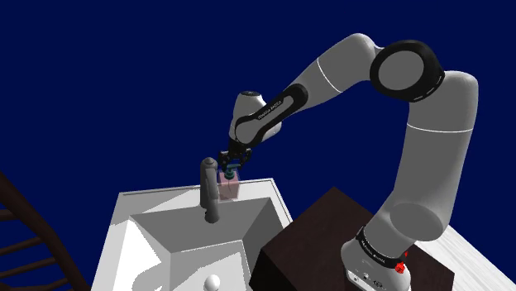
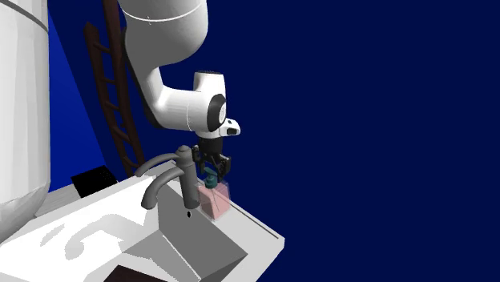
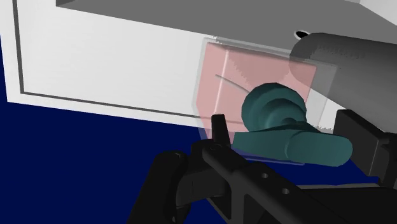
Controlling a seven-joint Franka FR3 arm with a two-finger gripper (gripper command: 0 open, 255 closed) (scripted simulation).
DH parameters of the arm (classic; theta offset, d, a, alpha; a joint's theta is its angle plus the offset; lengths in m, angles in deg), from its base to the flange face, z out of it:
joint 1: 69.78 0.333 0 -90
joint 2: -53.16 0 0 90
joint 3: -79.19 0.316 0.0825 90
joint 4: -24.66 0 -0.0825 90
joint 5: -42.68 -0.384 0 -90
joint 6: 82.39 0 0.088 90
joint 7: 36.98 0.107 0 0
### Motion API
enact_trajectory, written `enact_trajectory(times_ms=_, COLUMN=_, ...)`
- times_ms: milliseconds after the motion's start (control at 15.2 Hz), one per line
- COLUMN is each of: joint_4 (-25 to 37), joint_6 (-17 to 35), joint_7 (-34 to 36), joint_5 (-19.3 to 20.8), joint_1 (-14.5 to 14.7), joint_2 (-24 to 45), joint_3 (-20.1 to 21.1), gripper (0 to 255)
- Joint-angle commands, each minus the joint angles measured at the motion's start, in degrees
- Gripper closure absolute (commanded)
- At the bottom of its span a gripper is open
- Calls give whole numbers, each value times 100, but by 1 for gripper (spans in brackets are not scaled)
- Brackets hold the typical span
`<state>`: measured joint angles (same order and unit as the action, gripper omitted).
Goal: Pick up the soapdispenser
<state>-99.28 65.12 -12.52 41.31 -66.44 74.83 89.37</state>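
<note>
Approach looked finished: our gripper (image 1: 231, 168) hung with 2 fingers (image 3: 219, 127) apart astride the pump (image 3: 273, 111) of the pink soap dispenser (image 1: 229, 188) on the white sink's (image 1: 140, 201) back rim beside the faucet (image 1: 211, 194); closing and lifting were left.

soap dispenser (image 1: 231, 189): upright on the worktop's (image 1: 116, 248) back rim, behind the sink basin (image 1: 169, 238)
faucet (image 1: 210, 192): on the same rim, just beside the soap dispenser on the shoulder view's left, spout over the sink basin
hand (image 1: 231, 163): directly above the soap dispenser, the pump head between its 2 fingers (image 3: 217, 135)
stand (image 1: 322, 231): against the worktop on the shoulder view's right
ladder (image 2: 120, 104): behind the worktop, at the second exterior view's left
</note>
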Motion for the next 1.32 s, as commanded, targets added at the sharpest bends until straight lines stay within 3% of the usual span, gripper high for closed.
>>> enact_trajectory(times_ms=0, joint_4=-3, joint_6=11, joint_7=2, joint_5=1, joint_1=6, joint_2=16, joint_3=5, gripper=255)
enact_trajectory(times_ms=528, joint_4=-8, joint_6=23, joint_7=8, joint_5=3, joint_1=11, joint_2=22, joint_3=4, gripper=255)
enact_trajectory(times_ms=1254, joint_4=50, joint_6=-695, joint_7=-31, joint_5=-120, joint_1=-51, joint_2=-643, joint_3=75, gripper=255)
